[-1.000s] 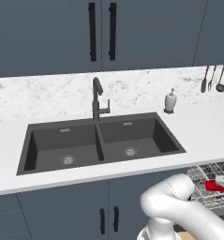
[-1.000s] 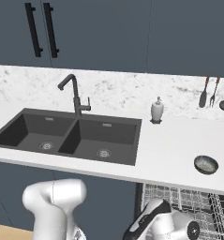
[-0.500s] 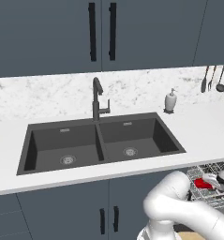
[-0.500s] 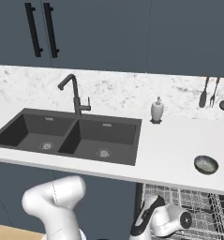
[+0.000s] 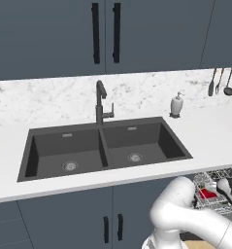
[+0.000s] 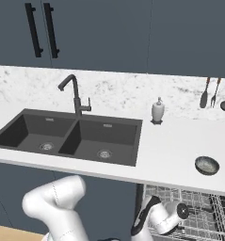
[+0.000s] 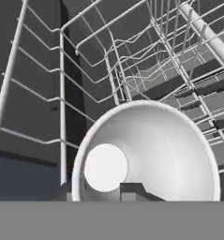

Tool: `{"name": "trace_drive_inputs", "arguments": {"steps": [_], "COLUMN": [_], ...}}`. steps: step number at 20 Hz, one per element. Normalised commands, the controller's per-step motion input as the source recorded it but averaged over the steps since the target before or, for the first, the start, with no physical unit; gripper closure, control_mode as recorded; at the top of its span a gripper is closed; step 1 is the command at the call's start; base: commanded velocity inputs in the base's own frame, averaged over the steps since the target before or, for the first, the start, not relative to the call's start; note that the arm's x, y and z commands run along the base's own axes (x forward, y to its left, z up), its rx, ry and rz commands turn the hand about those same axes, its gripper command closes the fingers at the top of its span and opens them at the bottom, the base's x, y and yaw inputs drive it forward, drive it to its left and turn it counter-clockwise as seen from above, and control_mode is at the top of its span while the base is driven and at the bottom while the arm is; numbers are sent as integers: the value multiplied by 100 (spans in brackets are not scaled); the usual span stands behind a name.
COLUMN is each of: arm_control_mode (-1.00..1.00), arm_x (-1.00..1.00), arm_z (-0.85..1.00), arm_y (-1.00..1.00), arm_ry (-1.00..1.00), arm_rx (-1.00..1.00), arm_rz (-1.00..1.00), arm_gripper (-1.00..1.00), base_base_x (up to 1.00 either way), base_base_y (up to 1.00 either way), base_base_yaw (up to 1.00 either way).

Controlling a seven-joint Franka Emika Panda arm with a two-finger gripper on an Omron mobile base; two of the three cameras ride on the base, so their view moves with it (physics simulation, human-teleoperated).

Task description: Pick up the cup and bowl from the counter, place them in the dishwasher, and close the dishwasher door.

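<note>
The small red cup sits low among the wires of the dishwasher's pale rack, under the counter to the right of the sink. My gripper is open around the cup's rim. In the hand view the cup's pale inside looms just ahead, with one dark fingertip inside the rim and rack wires behind. The bowl, dark with a pale rim, rests on the counter above the dishwasher rack. The dishwasher door is out of view.
A dark double sink with a black faucet takes up the middle of the counter. A white soap bottle stands by the backsplash. Utensils hang on the wall at the right. Dark cabinets hang above.
My hand and the red cup have shifted left and slightly lower into the rack. The bowl and everything on the counter stay put.
</note>
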Motion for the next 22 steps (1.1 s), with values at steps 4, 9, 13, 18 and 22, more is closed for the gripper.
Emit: {"name": "trace_drive_inputs", "arguments": {"steps": [4,9,13,18,22], "arm_control_mode": [-100,-100,-100,-100,-100], "arm_x": [-100,-82,-73,-31,-43], "arm_z": [-75,4,62,70,100], "arm_y": [-90,-41,-23,-2,0], "arm_ry": [15,-5,-8,0,-1], "arm_rx": [0,4,1,0,-5], "arm_rz": [0,0,0,-6,-12], "arm_gripper": [-100,-100,-100,-100,-100], "base_base_x": [0,0,0,0,0], "base_base_y": [0,0,0,0,0], "base_base_yaw": [0,0,0,0,0]}}
